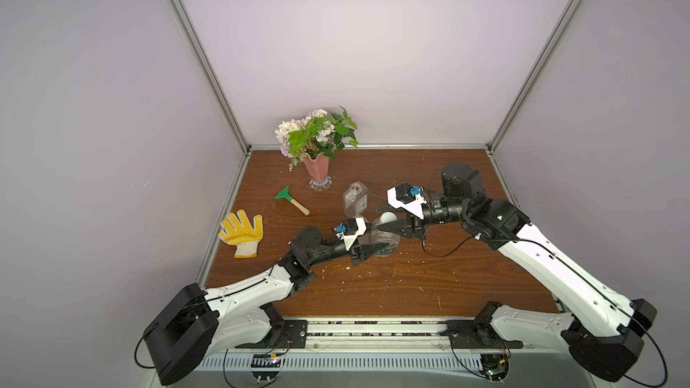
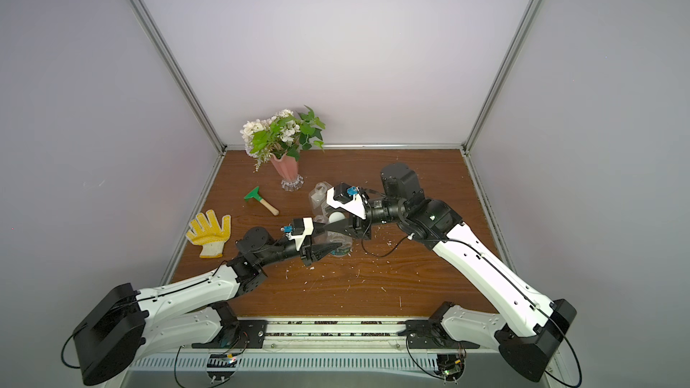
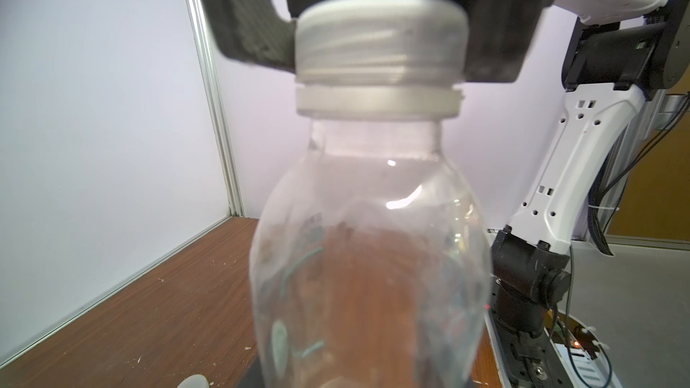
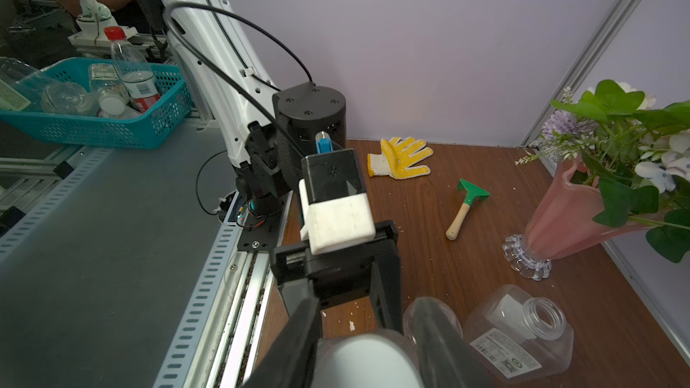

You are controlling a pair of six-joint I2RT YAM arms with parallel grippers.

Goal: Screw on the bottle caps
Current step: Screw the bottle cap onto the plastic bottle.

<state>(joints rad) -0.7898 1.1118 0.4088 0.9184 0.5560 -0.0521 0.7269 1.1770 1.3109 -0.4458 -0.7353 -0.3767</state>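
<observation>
A rounded clear bottle (image 1: 386, 244) (image 3: 369, 255) is held upright in the air over the middle of the wooden table, and my left gripper (image 1: 381, 247) (image 2: 333, 248) is shut around its lower body. A white round cap (image 1: 388, 217) (image 3: 381, 39) (image 4: 364, 362) sits on this bottle's neck. My right gripper (image 1: 389, 218) (image 2: 338, 217) (image 4: 367, 348) reaches in from the right and is shut on that cap, its fingers (image 3: 254, 31) pressing both sides. Just behind stands a square clear bottle (image 1: 354, 199) (image 4: 519, 341) with a white label, its mouth open and uncapped.
A pink vase of flowers (image 1: 317, 171) stands at the back. A green scraper with a wooden handle (image 1: 292, 200) and a yellow glove (image 1: 242, 233) lie to the left. White flecks are scattered over the table. A blue basket (image 4: 93, 125) of bottles sits off the table.
</observation>
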